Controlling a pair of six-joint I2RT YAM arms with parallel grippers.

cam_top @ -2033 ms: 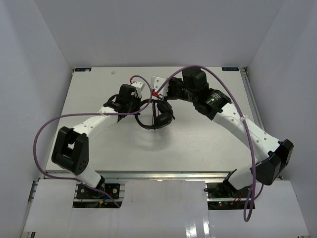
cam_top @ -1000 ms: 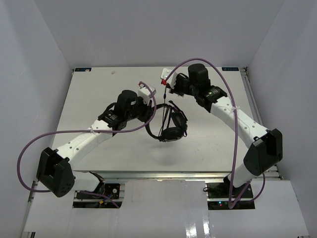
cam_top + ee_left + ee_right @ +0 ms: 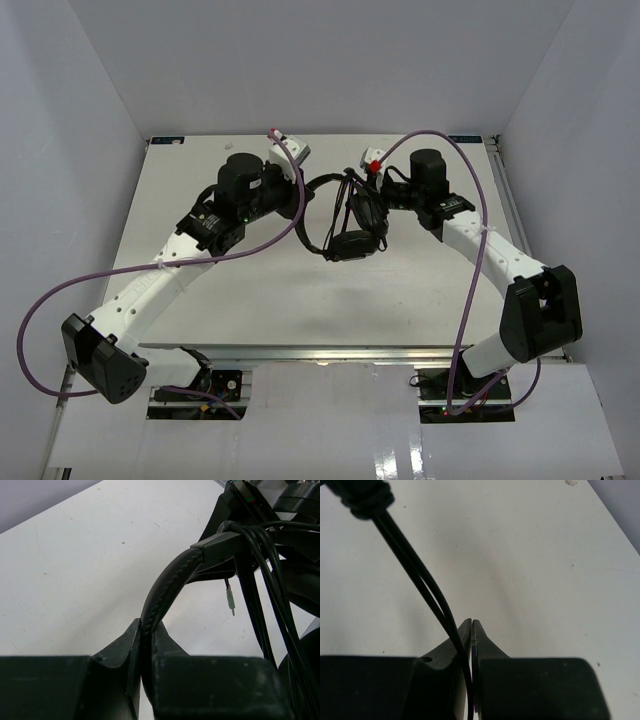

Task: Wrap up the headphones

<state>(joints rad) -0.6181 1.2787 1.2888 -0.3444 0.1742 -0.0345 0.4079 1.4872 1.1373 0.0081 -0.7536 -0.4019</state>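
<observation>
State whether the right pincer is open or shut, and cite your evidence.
Shut. In the wrist view the right pincer has its tips together, nipping the thin black cord between them.

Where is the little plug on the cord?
In the left wrist view, the plug hangs right of centre, just below the headband, above the table.

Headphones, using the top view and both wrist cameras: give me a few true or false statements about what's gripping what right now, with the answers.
1. The left gripper is clamped on the headband. True.
2. The right gripper is open and empty. False: it is shut on the cord.
3. The plug dangles free of both grippers. True.
4. No cord is wound over the headphones yet. False: several strands already cross the headband's end.
</observation>
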